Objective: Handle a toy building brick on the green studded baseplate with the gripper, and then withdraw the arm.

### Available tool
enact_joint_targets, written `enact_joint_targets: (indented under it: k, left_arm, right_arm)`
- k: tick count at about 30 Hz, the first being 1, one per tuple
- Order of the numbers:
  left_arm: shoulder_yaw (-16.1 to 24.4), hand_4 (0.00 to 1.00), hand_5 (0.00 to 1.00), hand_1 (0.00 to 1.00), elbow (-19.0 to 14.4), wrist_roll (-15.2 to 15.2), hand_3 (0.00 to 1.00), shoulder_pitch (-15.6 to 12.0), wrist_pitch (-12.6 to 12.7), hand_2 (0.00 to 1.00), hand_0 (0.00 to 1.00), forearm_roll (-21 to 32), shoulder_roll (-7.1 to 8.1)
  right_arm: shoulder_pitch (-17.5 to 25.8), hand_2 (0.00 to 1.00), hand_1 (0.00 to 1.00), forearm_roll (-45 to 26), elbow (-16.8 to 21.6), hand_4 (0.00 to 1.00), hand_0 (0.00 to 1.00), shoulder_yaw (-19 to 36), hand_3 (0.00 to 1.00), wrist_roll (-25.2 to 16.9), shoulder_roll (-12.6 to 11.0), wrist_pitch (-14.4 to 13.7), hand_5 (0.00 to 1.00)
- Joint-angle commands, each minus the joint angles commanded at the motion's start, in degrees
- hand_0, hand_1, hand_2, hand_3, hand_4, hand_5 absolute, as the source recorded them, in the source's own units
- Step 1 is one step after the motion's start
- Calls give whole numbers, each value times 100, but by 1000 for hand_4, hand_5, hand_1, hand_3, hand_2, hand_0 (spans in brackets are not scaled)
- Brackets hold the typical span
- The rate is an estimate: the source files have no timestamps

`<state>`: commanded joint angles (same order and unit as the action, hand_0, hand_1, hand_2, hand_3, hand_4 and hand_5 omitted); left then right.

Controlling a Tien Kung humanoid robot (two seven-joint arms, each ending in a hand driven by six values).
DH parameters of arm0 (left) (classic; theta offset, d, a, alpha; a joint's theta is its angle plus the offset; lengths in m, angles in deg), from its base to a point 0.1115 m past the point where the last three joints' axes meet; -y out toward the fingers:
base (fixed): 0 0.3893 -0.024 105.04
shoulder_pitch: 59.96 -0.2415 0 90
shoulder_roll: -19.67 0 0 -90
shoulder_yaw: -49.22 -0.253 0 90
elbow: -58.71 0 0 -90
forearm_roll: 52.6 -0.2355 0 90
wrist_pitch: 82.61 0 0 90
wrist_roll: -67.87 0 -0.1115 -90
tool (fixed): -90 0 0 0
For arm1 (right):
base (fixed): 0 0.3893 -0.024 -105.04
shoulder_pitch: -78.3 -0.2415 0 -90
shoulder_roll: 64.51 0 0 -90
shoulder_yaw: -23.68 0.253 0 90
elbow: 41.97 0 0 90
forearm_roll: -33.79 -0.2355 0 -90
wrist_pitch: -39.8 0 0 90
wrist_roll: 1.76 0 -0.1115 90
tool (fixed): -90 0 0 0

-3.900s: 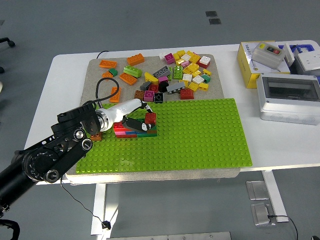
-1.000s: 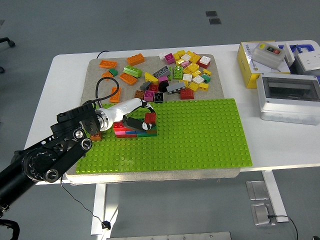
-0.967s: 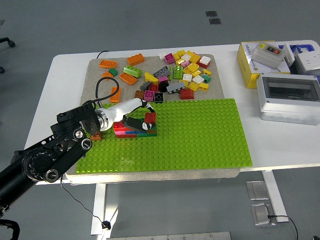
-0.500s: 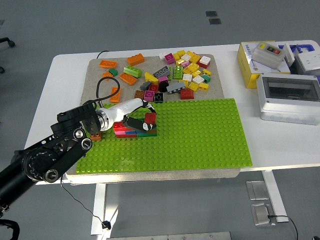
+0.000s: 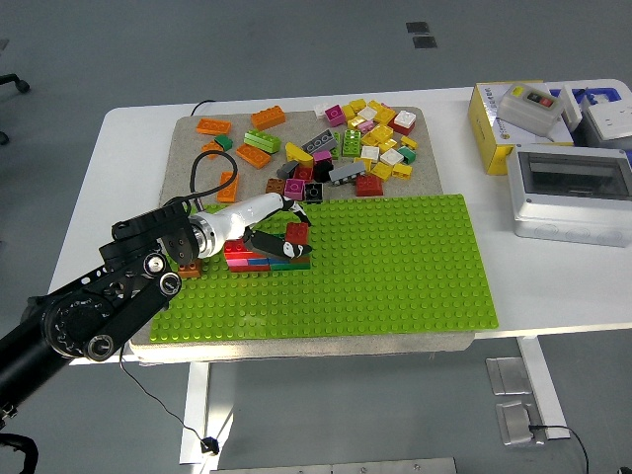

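Observation:
The green studded baseplate (image 5: 395, 267) lies on a beige mat at the table's front. At its left end stands a low stack of red, pink, blue and green bricks (image 5: 259, 259) with a dark red brick (image 5: 298, 233) on top. My left hand (image 5: 288, 234), white-cased with black fingers, reaches in from the lower left and is curled around that dark red brick. One finger arches over it from behind and the thumb sits at its near left side. The brick rests on the stack. My right arm is out of view.
A loose pile of yellow, red, white and pink bricks (image 5: 360, 148) and some orange and green ones (image 5: 245, 133) lie on the mat (image 5: 188, 138) behind the baseplate. A black cable (image 5: 197, 163) loops by my wrist. A yellow box (image 5: 509, 123) and a grey enclosure (image 5: 571, 193) stand at the right.
The fingers shifted slightly around the dark red brick. The arm and the brick stack stay where they were.

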<state>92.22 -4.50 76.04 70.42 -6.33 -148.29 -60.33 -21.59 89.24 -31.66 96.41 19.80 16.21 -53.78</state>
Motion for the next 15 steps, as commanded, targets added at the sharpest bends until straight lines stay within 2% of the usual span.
enact_joint_targets:
  k: [8,12,15]
  left_arm:
    - [97,774,414,963,-222,1,731,-8,-7,934,961,13,42]
    - [231,774,414,963,-495,70,731,-47,-50,934,961,-52,108]
    - [326,790,429,963,-774,177,723,-100,-114,936,961,-95,212]
  right_arm:
    - [11,413,635,20,0,580,705,20,739,9,2,3,998]
    - [22,413,635,49,0,580,705,53,739,17,5,3,998]
    - [33,414,635,57,0,579,705,72,740,20,6,2,998]
